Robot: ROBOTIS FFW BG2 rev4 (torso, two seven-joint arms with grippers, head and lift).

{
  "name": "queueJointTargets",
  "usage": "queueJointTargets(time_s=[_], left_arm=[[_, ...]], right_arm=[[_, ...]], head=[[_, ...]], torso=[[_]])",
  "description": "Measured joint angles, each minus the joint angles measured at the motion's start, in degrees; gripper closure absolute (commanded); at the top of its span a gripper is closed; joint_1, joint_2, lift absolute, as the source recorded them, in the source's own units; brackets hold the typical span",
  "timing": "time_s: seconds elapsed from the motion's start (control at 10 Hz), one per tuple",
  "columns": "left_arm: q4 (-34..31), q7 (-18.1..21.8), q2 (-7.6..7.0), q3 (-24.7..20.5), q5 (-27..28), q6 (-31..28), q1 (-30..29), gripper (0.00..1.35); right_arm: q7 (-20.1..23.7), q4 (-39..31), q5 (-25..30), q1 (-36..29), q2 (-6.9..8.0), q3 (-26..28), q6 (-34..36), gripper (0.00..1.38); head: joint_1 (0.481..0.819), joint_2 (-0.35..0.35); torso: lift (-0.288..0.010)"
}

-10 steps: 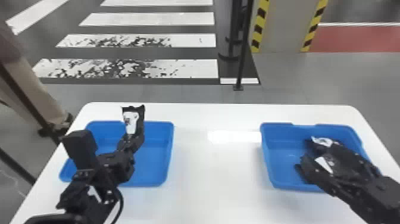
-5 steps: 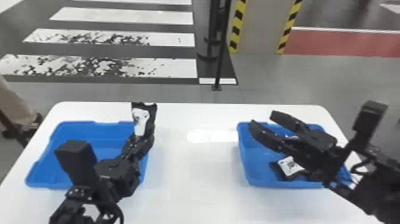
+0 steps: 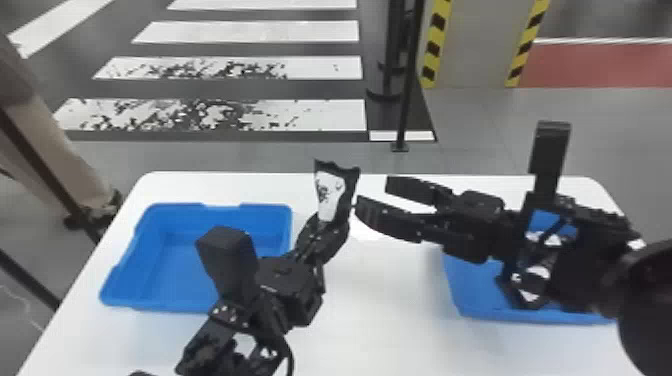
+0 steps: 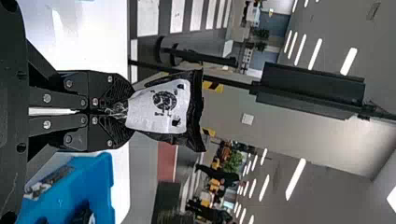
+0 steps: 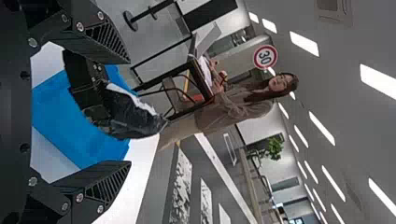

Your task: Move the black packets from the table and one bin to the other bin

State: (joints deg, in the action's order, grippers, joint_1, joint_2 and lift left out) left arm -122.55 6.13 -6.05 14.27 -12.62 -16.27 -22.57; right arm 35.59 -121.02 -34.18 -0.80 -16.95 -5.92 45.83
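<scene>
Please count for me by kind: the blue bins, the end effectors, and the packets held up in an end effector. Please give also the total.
Blue bins: 2
End effectors: 2
Held packets: 1
Total: 5

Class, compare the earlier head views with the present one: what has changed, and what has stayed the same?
The right gripper rose from above the right bin and moved left, its open fingers now beside the raised black packet. The left gripper carried that packet rightward, past the left bin's inner edge. Unchanged: its grip on the packet, and both bins' places on the table.
</scene>
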Motion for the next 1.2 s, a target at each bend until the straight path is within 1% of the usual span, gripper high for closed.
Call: queueJointTargets(time_s=[0.2, 0.3, 0.4, 0.5, 0.6, 0.8, 1.1, 1.2], left_arm=[[0.0, -0.08, -0.99, 2.76, -1.7, 0.9, 0.82, 1.22], [0.0, -0.07, -1.23, 3.53, -2.19, 1.32, 1.02, 1.22], [0.0, -0.12, -1.31, 3.87, -2.42, 1.48, 1.16, 1.22], [0.0, -0.16, -1.3, 3.9, -2.53, 1.6, 1.19, 1.22], [0.0, -0.2, -1.27, 3.86, -2.57, 1.72, 1.19, 1.22], [0.0, -0.33, -1.24, 3.79, -2.56, 1.7, 1.19, 1.22], [0.0, -0.37, -1.17, 3.66, -2.46, 2.35, 1.19, 1.21], [0.12, -0.42, -1.15, 3.6, -2.43, 3.2, 1.19, 1.11]], right_arm=[[-0.07, 4.78, 0.12, 5.25, -0.39, -3.52, -2.12, 0.28], [-0.09, 7.35, 0.03, 7.14, -0.54, -4.74, -3.52, 0.34], [-0.14, 9.09, -0.16, 8.38, -0.61, -5.77, -4.57, 0.6], [-0.21, 9.86, -0.16, 9.24, -0.71, -6.97, -4.83, 0.96], [-0.28, 10.07, 0.25, 10.03, -0.84, -8.15, -3.4, 1.28], [-1.43, 8.79, 0.58, 10.24, -0.98, -9.4, -1.64, 1.28], [-2.21, 7.23, 1.33, 9.57, -0.98, -9.73, -1.42, 1.28], [-2.59, 6.98, 1.46, 9.29, -0.98, -9.74, -2.27, 1.28]], head=[[0.695, 0.024], [0.695, 0.017], [0.695, 0.015], [0.695, 0.022], [0.695, 0.032], [0.695, 0.043], [0.695, 0.051], [0.695, 0.052]], torso=[[-0.11], [-0.11], [-0.11], [-0.11], [-0.11], [-0.11], [-0.11], [-0.11]])
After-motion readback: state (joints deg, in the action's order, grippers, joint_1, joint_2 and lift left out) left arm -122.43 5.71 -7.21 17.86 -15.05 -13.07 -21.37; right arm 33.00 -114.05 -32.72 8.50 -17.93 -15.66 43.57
